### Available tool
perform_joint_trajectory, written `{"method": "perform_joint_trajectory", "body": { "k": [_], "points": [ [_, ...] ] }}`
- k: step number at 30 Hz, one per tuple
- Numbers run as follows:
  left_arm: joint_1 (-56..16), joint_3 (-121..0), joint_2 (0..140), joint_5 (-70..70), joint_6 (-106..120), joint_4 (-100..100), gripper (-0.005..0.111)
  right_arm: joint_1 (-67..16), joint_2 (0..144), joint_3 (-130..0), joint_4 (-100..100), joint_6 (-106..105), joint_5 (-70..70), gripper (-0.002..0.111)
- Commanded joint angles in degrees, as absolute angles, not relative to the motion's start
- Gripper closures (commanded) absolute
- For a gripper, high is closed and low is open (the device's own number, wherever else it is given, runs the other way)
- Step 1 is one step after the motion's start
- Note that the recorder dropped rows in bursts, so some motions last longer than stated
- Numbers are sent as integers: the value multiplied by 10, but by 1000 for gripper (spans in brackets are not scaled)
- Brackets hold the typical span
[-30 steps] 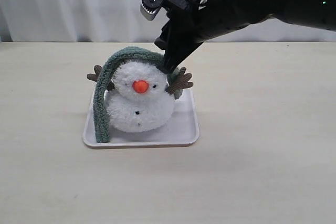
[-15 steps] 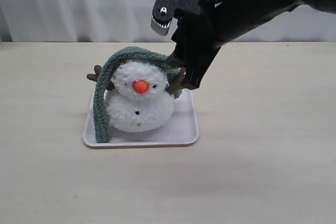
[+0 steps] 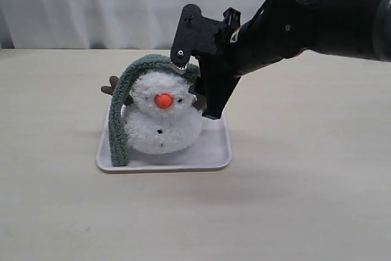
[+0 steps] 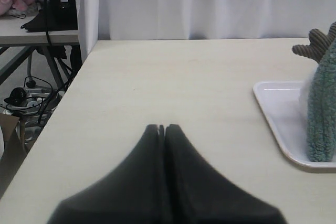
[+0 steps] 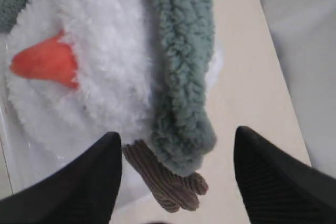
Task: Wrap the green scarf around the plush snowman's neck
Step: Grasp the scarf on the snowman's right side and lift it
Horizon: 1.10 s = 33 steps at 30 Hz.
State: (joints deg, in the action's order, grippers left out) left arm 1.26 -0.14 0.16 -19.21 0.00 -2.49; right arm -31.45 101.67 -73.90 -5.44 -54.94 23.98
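The plush snowman [image 3: 162, 126] sits upright on a white tray [image 3: 214, 151]. The green scarf [image 3: 125, 87] lies arched over the top of its head. One end hangs down to the tray on the left, and the other end [image 5: 181, 129] dangles beside the head over a brown twig arm [image 5: 168, 182]. My right gripper [image 3: 197, 87] is open at the snowman's right side. Its fingers straddle that loose scarf end [image 5: 176, 135] without pinching it. My left gripper [image 4: 161, 127] is shut and empty, over bare table to the left of the tray [image 4: 273, 108].
The tray's rim stands low around the snowman. The table's left edge [image 4: 79, 77] is close to my left gripper, with a side table and cables beyond it. A white curtain hangs behind the table.
The right gripper's jaws have spread and now straddle the scarf end. The arm has dropped lower beside the snowman's head. The scarf stays draped over the head.
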Motion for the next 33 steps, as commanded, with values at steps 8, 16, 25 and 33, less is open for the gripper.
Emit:
{"method": "perform_joint_trajectory", "body": {
  "k": [8, 16, 25, 33],
  "points": [
    [13, 0, 0, -185, 0, -23, 107, -315, 1031, -736, -51, -557, 191, 104],
    [13, 0, 0, -185, 0, -23, 107, -315, 975, -743, -55, -494, 174, 104],
    [13, 0, 0, -185, 0, -23, 107, -315, 962, -828, -55, -317, 377, 104],
    [13, 0, 0, -185, 0, -23, 107, -315, 962, -864, -58, -217, 435, 104]
  ]
}}
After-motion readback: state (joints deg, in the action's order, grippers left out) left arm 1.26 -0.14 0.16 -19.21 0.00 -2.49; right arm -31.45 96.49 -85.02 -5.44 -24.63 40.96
